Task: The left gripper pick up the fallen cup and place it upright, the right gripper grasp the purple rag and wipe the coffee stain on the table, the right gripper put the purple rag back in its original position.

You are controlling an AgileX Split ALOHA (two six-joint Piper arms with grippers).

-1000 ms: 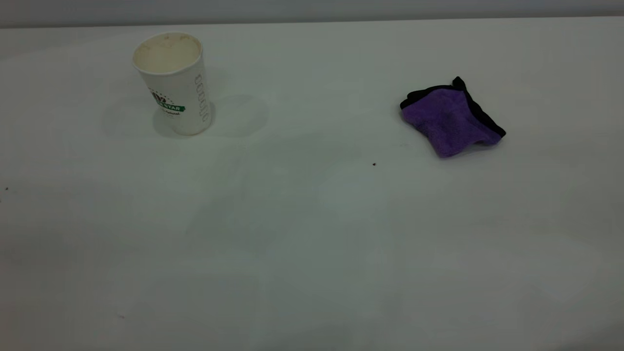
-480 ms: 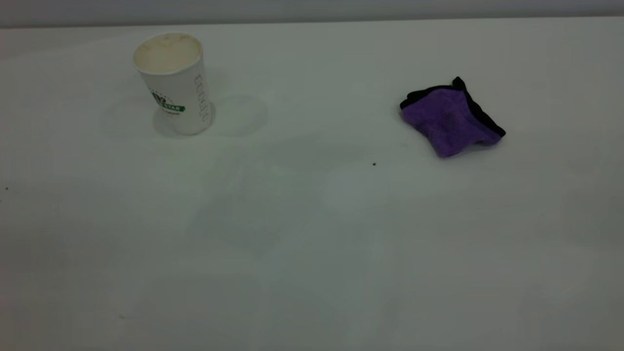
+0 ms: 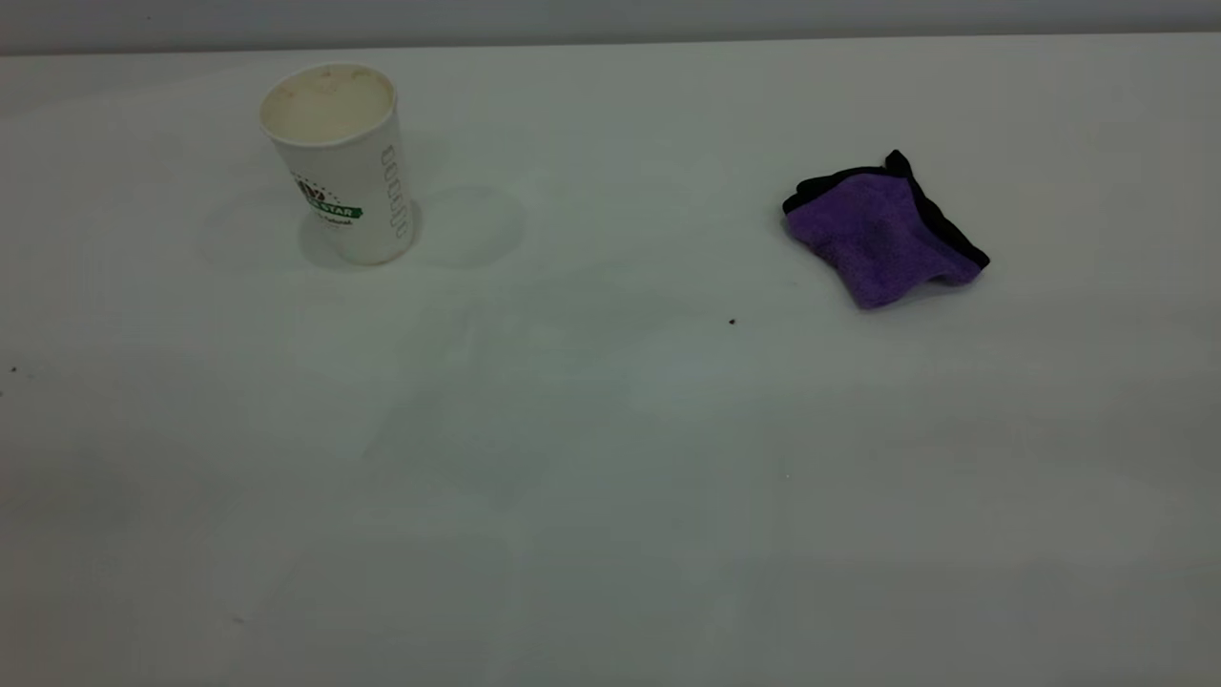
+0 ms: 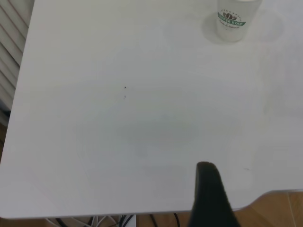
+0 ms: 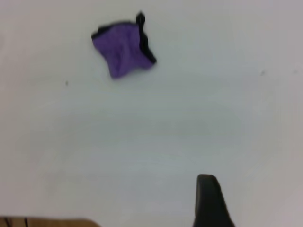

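The white paper cup [image 3: 341,162] stands upright at the table's far left, mouth up; it also shows in the left wrist view [image 4: 232,21]. The purple rag [image 3: 882,234] lies crumpled at the far right, black edge showing; it also shows in the right wrist view [image 5: 122,49]. No coin-sized coffee stain shows on the table [image 3: 610,496]; only a tiny dark speck [image 3: 732,322] lies left of the rag. My left gripper [image 4: 208,194] shows only as a black tip above the near table edge, far from the cup. My right gripper [image 5: 208,198] shows likewise, far from the rag. Both are out of the exterior view.
The table's back edge [image 3: 610,43] runs along the top of the exterior view. The left wrist view shows the table's near edge with wooden floor [image 4: 279,208] beyond it and a side edge [image 4: 21,90]. Another tiny speck [image 3: 13,369] lies at the far left.
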